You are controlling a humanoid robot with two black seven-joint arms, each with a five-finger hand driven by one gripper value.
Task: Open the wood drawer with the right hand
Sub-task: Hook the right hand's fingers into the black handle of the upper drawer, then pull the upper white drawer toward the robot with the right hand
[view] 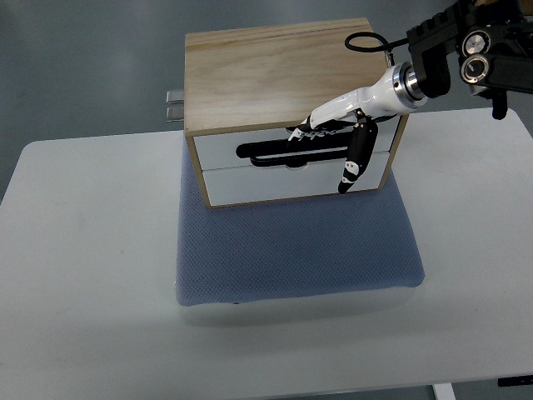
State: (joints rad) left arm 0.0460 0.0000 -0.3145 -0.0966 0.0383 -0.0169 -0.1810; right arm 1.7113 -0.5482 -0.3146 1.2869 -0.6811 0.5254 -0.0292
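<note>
One wood drawer box [279,71] stands at 12 o'clock on the tabletop [83,250], on a blue mat [291,250]. The right robot hand [337,137] has its fingers spread open in front of the upper drawer's slot [266,152]. If a hook is shallow, pulling may slip or drag the light box.

I work in what looks like a lab or test room: a bare white desk [83,275] on a plain grey floor [83,67], with one blue mat [291,250] laid out below my hand [337,133] as a staged work spot.
</note>
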